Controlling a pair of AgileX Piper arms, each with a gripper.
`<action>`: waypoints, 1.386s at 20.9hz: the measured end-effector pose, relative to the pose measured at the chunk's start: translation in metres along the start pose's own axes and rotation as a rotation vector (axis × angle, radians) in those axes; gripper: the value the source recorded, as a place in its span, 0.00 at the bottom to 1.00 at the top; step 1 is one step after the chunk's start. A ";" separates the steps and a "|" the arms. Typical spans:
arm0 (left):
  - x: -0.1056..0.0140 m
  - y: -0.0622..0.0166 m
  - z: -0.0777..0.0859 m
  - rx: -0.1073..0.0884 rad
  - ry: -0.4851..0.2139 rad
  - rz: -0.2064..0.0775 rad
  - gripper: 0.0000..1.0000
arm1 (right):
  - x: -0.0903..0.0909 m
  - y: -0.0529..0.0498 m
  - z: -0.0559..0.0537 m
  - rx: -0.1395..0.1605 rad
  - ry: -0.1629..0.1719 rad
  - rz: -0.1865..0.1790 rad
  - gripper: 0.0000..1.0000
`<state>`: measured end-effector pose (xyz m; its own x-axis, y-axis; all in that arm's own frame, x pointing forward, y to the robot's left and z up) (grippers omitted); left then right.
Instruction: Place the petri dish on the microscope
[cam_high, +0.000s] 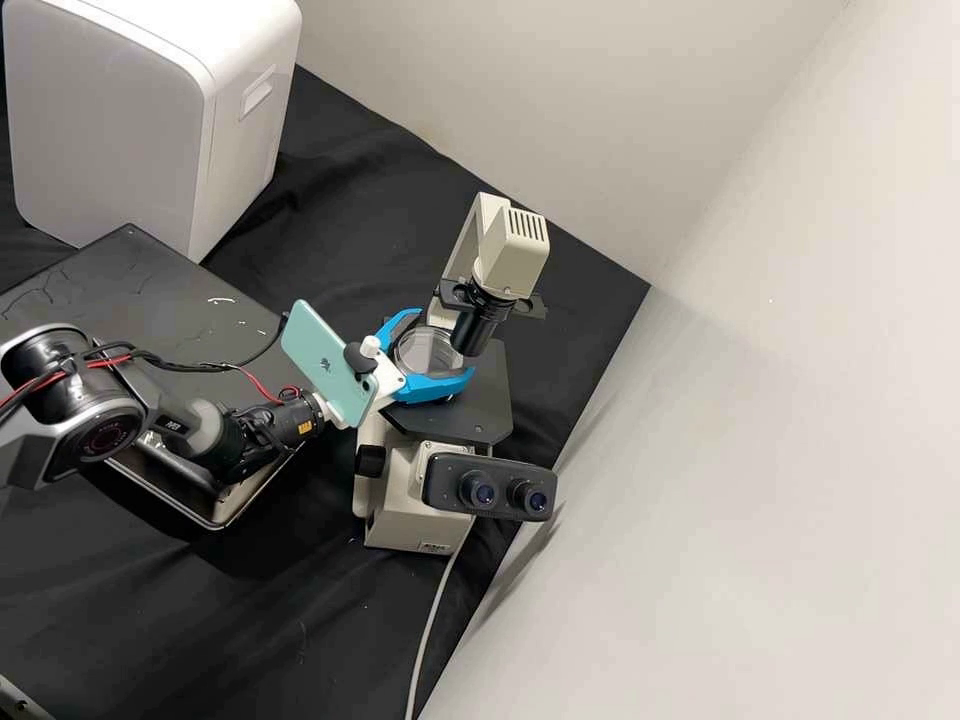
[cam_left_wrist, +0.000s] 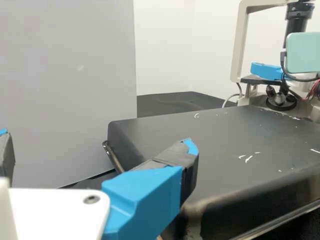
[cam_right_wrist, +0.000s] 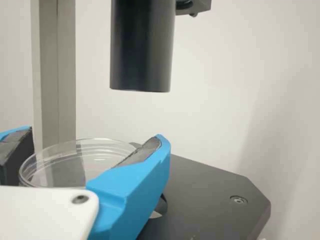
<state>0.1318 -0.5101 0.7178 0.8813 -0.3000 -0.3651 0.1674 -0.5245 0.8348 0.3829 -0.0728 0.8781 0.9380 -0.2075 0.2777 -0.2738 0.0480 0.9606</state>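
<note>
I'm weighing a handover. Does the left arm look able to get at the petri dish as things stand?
Probably not: the right gripper grips the petri dish on both sides under the black lens tube, and the left gripper sits far off, across the black tray.

Dish over the stage, microscope near the desk's right edge.
The microscope stands near the right edge of the desk, eyepieces at its front. And there's the petri dish, clasped between the fingers of the right gripper, over the stage and directly under the condenser tube. Left of the microscope lies a raised slab with a large cabinet behind it. The left gripper sits by the slab's edge, fingers apart.
</note>
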 end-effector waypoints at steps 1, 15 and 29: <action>0.000 0.0000 0.000 -0.003 0.000 0.000 1.00 | 0.000 0.000 0.000 0.000 0.001 0.003 1.00; 0.000 -0.0020 -0.003 -0.007 0.014 -0.007 1.00 | 0.002 -0.004 -0.001 -0.040 -0.024 0.021 1.00; 0.000 -0.0019 -0.003 -0.007 0.017 -0.006 1.00 | -0.004 -0.001 -0.006 -0.028 -0.041 0.013 1.00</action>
<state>0.1331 -0.5068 0.7174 0.8874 -0.2835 -0.3635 0.1761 -0.5203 0.8356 0.3810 -0.0667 0.8759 0.9249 -0.2462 0.2897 -0.2790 0.0781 0.9571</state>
